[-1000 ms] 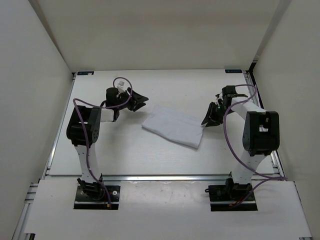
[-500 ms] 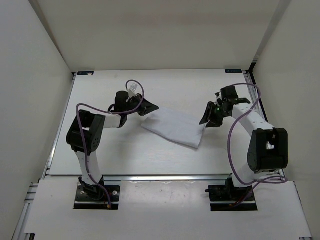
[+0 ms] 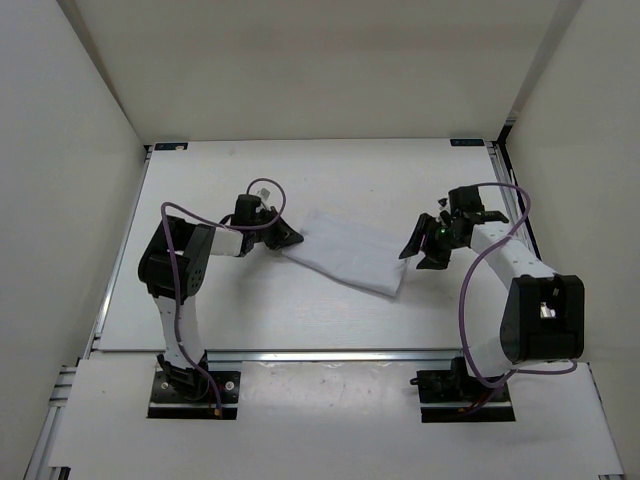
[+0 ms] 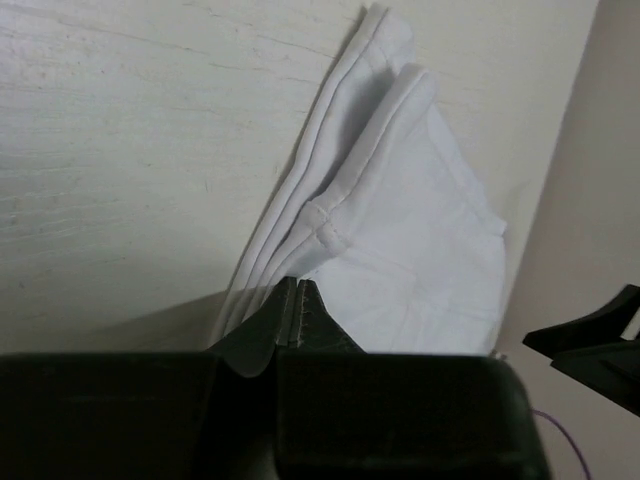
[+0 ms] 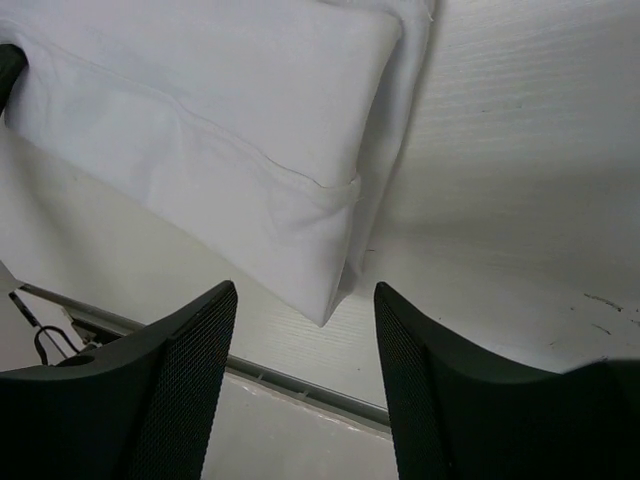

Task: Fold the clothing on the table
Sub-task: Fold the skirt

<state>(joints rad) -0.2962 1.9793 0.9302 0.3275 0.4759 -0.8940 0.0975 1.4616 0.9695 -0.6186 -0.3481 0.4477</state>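
The clothing is a white folded piece lying slantwise mid-table. My left gripper sits at its left corner. In the left wrist view its jaws meet at the tips, shut on the clothing's layered hem edge. My right gripper stands open at the right end of the clothing. In the right wrist view the clothing's near corner points down between the wide-apart fingers, touching neither; the gripper's midpoint lies just over that corner.
White walls enclose the table on three sides. An aluminium rail runs along the near edge in front of both arm bases, and shows as a grey strip in the right wrist view. Purple cables loop off both arms.
My left gripper has swung toward the near side and down onto the clothing's left corner and shut there. My right gripper has opened wider and shifted slightly toward the near side.
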